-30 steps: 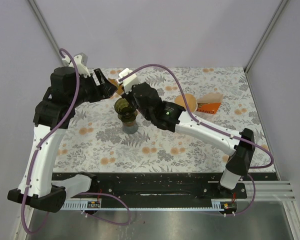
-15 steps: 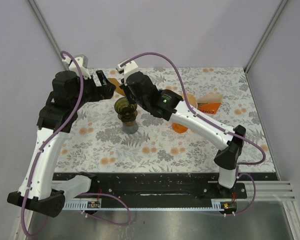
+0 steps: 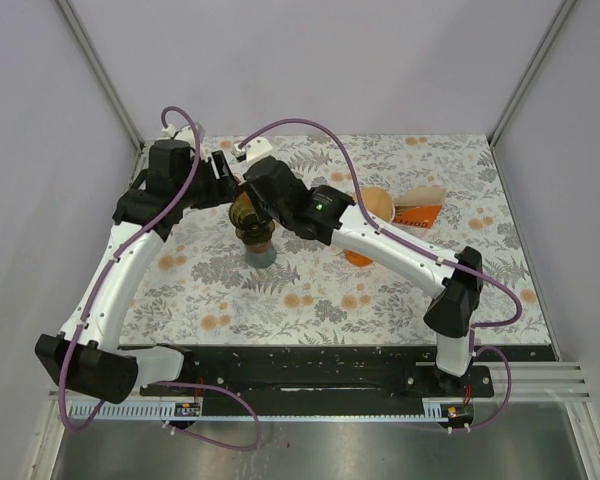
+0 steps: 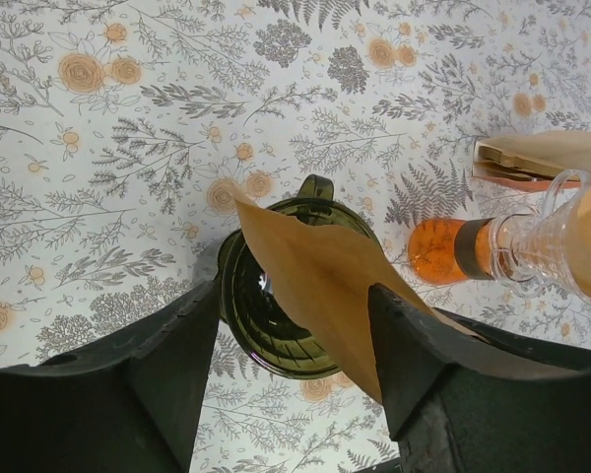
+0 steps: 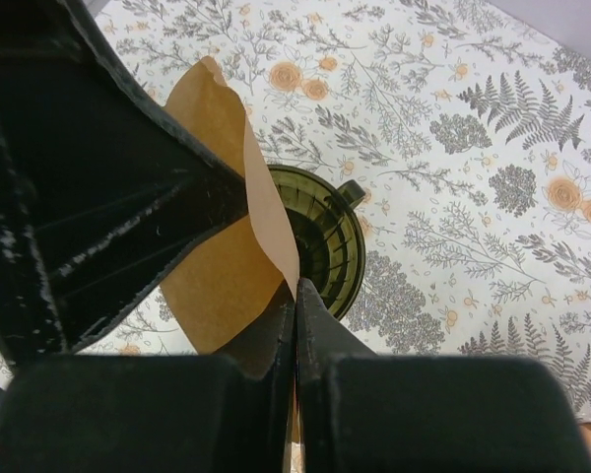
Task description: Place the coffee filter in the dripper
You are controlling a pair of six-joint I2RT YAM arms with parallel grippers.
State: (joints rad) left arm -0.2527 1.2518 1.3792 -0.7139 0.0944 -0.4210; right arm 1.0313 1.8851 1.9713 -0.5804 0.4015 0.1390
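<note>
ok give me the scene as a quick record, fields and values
coffee filter: brown paper, pinched at its edge, hanging just over the dripper
dripper: dark green, upright on a glass vessel on the floral tablecloth, below the filter
right hand: shut on the coffee filter
left hand: open, one finger on each side of the filter, not gripping it
spare filters: lying on an orange pack, to the robot's right of the dripper
task state: filter not yet seated in the dripper
</note>
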